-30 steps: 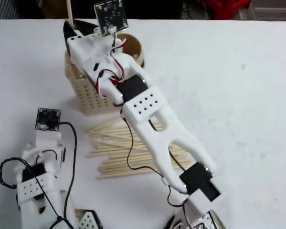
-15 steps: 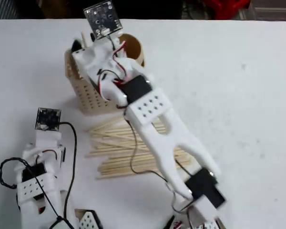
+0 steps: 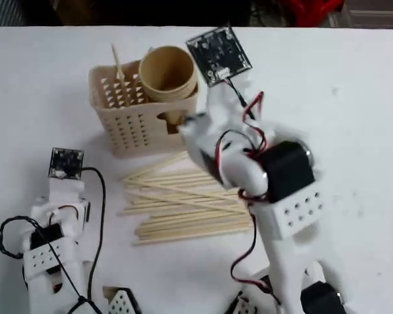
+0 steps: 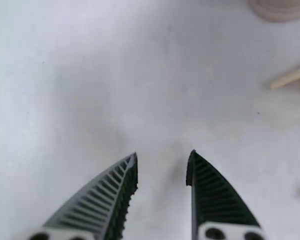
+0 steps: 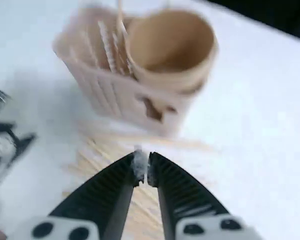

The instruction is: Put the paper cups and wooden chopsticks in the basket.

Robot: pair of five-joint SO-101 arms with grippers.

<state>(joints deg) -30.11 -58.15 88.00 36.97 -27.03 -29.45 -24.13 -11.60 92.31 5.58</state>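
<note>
Beige perforated basket (image 3: 128, 127), tan paper cups (image 3: 167, 72), white table (image 3: 354, 98)

White tabletop (image 3: 354, 98), matte and plain, seen from above. Toward the far edge, left of centre: cream basket (image 3: 134, 127) with perforated walls, standing upright on the surface. Just in front of it, on the near side: loose heap of pale wooden chopsticks (image 3: 177, 209), lying flat, mostly parallel and running left to right, a few crossed at slight angles. Uppermost stick slanted toward the basket's base, close to it; contact impossible to confirm. Right ends of the heap hidden beneath an arm. In the left wrist view, same white surface with a stick end resting on it.
</note>
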